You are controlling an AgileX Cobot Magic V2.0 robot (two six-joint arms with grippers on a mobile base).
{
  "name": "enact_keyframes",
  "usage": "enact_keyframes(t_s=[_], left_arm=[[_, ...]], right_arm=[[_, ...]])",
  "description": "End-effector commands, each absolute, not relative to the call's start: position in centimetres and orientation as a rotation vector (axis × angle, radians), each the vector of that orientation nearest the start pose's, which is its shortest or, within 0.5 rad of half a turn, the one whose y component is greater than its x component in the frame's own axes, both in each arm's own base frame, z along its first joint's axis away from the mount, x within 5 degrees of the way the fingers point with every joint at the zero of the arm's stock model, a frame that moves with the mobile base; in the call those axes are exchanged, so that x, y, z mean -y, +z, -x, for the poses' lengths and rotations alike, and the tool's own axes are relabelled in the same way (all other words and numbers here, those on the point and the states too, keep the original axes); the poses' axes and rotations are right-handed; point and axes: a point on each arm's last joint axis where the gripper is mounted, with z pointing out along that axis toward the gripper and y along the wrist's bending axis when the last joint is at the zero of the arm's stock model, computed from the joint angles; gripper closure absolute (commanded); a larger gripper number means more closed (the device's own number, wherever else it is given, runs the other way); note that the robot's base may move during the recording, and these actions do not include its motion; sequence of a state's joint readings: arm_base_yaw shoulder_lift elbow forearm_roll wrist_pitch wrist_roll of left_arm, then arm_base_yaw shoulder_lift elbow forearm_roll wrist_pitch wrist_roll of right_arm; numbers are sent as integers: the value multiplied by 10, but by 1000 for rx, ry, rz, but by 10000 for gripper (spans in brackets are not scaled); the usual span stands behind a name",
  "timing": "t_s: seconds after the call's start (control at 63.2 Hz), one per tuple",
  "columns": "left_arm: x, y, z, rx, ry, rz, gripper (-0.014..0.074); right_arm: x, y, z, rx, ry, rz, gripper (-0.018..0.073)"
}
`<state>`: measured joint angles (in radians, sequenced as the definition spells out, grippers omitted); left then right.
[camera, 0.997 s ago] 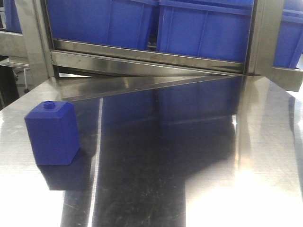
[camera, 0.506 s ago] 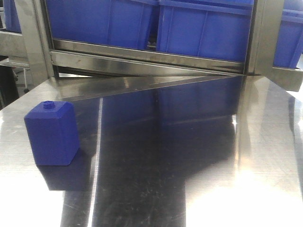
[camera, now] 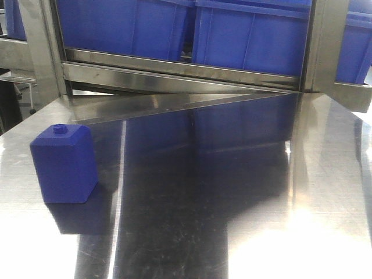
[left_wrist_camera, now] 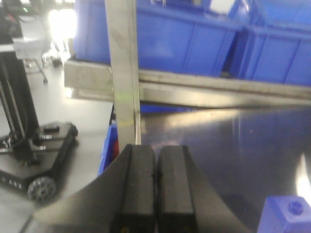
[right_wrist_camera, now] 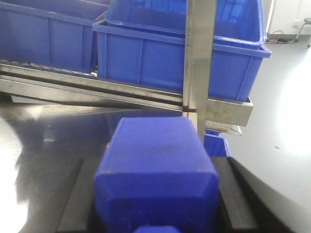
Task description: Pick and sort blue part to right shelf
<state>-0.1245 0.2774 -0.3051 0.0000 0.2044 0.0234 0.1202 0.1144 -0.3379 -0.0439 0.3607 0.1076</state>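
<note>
The blue part (right_wrist_camera: 154,155), a narrow blue block with sloped shoulders, fills the right wrist view with its cap end toward the camera. My right gripper (right_wrist_camera: 158,196) is shut on it, one dark finger (right_wrist_camera: 77,199) on each side. It hangs over the steel table's right end, in front of the right shelf (right_wrist_camera: 198,73), whose steel post and blue bins (right_wrist_camera: 146,63) stand just beyond. My left gripper (left_wrist_camera: 155,156) is shut and empty above the table's left part. Neither gripper shows in the front view.
A shorter, squat blue block (camera: 64,164) with a small round cap stands on the reflective steel table (camera: 244,192) at the left; its top (left_wrist_camera: 286,213) also shows in the left wrist view. Bins on the rack (camera: 174,70) line the table's far edge. A wheeled stand (left_wrist_camera: 29,155) is on the floor at the left.
</note>
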Motion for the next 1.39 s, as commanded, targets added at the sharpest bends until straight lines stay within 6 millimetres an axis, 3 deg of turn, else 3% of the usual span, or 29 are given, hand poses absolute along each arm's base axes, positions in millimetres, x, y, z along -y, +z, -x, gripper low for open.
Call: enact_keyframes(t_s=[0.0, 0.158, 0.237, 0.475, 0.585, 0.775, 1.171, 1.376], left_arm=[[13, 297, -87, -1625, -94, -143, 472], [23, 303, -106, -1706, -131, -208, 461], [29, 307, -115, -1733, -157, -246, 413], [51, 315, -151, -1821, -206, -329, 34], [61, 317, -171, -1874, -225, -333, -54], [77, 320, -197, -2040, -247, -363, -55], [108, 324, -249, -2560, -356, 42, -55], [124, 321, -268, -2750, -297, 91, -55]], right_arm=[[-4, 303, -46, -1513, 113, 40, 112], [-4, 303, -46, -1513, 113, 40, 112], [-4, 303, -46, -1513, 113, 40, 112], [-4, 303, -46, -1513, 113, 40, 112], [-4, 303, -46, -1513, 113, 40, 112], [-4, 303, -46, -1513, 113, 40, 112], [-4, 303, -46, -1513, 113, 40, 112], [-4, 303, -46, -1513, 113, 40, 112]])
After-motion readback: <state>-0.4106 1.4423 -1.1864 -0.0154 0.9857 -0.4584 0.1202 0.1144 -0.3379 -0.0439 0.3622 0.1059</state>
